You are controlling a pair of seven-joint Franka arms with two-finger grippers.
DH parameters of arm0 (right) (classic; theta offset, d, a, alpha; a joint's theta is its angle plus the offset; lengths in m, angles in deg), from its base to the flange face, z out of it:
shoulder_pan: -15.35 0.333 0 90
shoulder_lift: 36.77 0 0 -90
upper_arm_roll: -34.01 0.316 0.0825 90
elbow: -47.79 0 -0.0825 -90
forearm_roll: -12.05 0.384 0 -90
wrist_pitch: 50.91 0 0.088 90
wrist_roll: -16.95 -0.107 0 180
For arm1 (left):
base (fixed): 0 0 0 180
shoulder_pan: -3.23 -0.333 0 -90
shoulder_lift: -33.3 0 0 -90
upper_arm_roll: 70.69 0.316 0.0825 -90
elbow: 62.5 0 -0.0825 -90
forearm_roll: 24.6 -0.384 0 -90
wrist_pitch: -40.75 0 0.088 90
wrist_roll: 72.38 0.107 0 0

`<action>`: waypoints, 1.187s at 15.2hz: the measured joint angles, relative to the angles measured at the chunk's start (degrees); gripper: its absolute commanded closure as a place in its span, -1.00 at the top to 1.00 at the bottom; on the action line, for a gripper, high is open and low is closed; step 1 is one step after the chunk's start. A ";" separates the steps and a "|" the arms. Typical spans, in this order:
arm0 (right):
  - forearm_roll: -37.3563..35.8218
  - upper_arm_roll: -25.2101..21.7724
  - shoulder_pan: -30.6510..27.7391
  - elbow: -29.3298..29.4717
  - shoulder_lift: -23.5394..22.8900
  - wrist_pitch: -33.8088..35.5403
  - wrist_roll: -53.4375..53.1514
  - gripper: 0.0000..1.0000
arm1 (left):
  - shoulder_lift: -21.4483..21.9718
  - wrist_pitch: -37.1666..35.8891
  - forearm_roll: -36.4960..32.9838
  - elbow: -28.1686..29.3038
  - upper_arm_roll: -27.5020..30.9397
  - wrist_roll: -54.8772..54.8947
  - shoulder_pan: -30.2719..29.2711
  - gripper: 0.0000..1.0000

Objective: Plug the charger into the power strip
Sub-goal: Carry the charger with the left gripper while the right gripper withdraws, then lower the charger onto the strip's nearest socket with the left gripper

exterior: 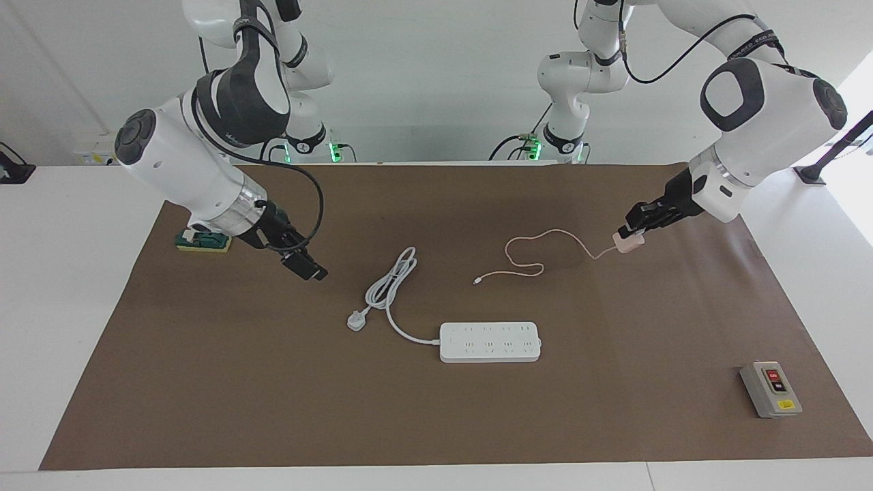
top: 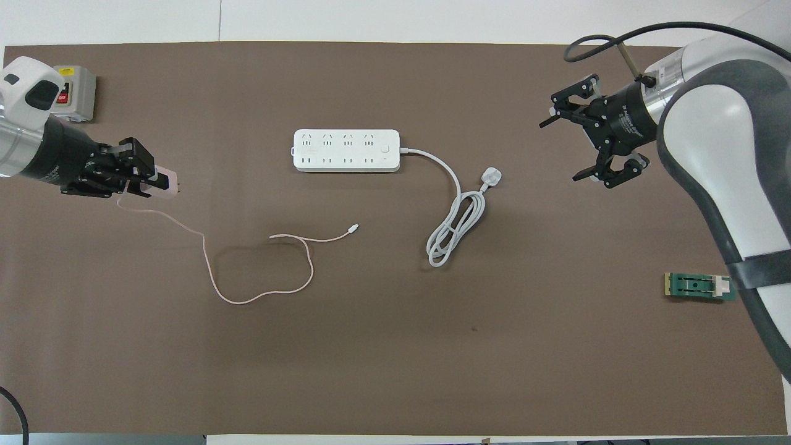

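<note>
Facing view: left gripper (exterior: 629,234) is over the brown mat (exterior: 436,423) toward the left arm's end of the worktop, its fingers clamped on the charger (exterior: 628,241), which hangs well above the mat. Overhead view shows the same charger (top: 167,183) with its prongs pointing steeply down, tilted toward the middle of the worktop, roughly along the worktop's long direction. Pink cable (exterior: 539,249) trails from the charger body onto the mat, loops once, and ends in a small connector lying nearer to the robots than the power strip (exterior: 490,341). Power strip lies flat, sockets up, long axis running between the two arms' ends of the worktop, well apart from the charger; in the overhead view the strip (top: 346,150) has two rows of outlets. Its thick white cord (exterior: 390,286) leaves the end toward the right arm, coils, and ends at a white plug (exterior: 356,319) on the mat. Right gripper (exterior: 305,264) hangs over bare mat toward the right arm's end, fingers spread wide, holding nothing. Green switch block (exterior: 202,239) sits partly hidden under the right arm. Grey button box (exterior: 771,389) lies toward the left arm's end, farther from the robots than the strip.
</note>
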 measured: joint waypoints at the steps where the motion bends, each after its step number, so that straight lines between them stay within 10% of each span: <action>1: -1.39 -0.01 -0.40 0.00 0.36 1.10 3.77 1.00 | -0.01 0.17 -1.41 0.00 -0.06 -2.22 0.40 -1.00; 13: -18.52 -0.06 -3.95 -0.09 5.55 4.72 43.93 1.00 | -1.46 10.48 -11.92 0.00 -0.72 -54.39 10.77 -1.00; 18: -21.36 0.01 -5.69 -1.61 11.02 6.27 54.20 1.00 | -9.35 12.65 -15.05 -3.57 -0.80 -80.59 18.03 -1.00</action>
